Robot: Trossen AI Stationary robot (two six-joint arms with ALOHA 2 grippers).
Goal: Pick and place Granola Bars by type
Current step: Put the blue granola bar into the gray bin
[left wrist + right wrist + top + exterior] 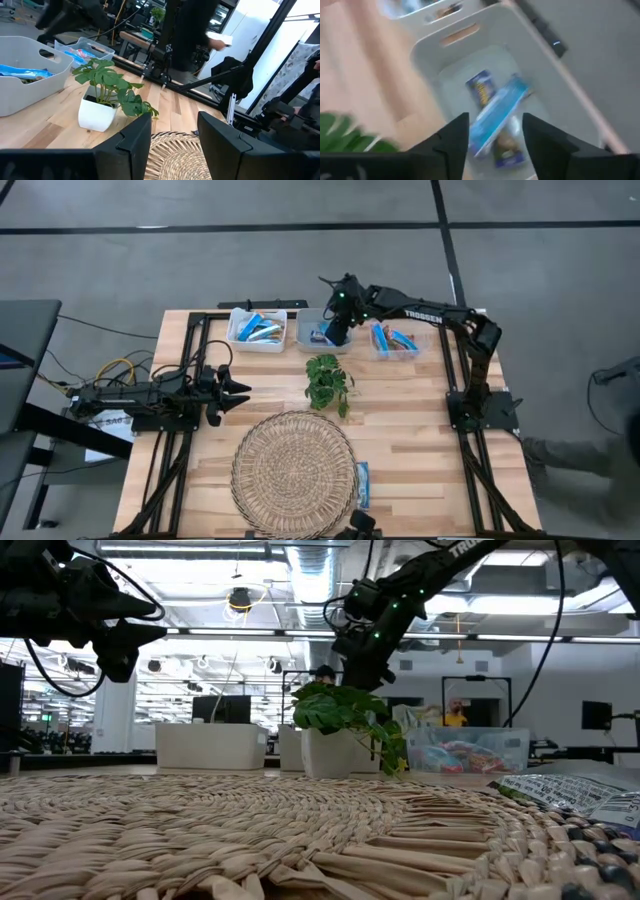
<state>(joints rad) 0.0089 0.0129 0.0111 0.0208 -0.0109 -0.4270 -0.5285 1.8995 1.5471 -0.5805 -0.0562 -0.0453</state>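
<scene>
**Bar lying in the middle bin**

From above, the right gripper [333,332] hangs over the middle bin [312,332]; the left gripper [232,392] waits open and empty.

At its wrist, the right fingers are apart, and a light-blue bar [497,117] lies below them, in the bin.

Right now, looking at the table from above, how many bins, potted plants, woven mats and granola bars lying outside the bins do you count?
Bins: 3 (left bin, middle bin, right bin)
Potted plant: 1
Woven mat: 1
Granola bar outside the bins: 1
Total: 6
</scene>
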